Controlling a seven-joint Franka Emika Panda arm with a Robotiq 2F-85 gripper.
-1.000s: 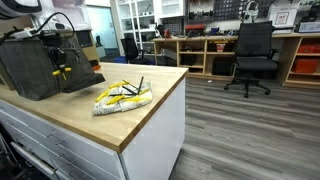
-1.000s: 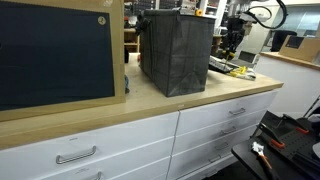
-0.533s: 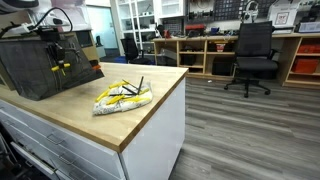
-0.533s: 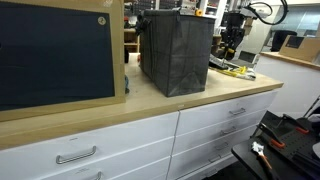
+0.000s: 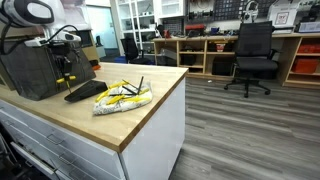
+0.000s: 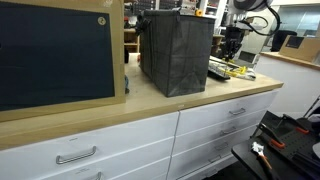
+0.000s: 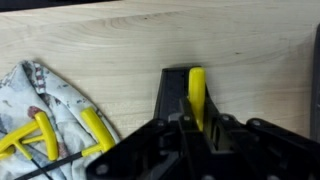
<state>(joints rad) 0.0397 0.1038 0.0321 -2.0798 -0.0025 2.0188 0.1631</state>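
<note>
On the counter (image 5: 150,108), between black bin (image 5: 28,68) and cloth bundle (image 5: 124,97), your pincer (image 5: 66,72) is clamped narrow on the yellow handle (image 7: 196,85) of the black tool (image 5: 86,90), so I'd move it slowly and level, clear of both.

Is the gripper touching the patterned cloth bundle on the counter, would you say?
Apart. In an exterior view the gripper hangs well to the side of the cloth bundle, with a flat black object lying between them.

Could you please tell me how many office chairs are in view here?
2: one black office chair stands before the wooden shelves; a second chair sits farther back near the glass doors. Others may be hidden.
</note>
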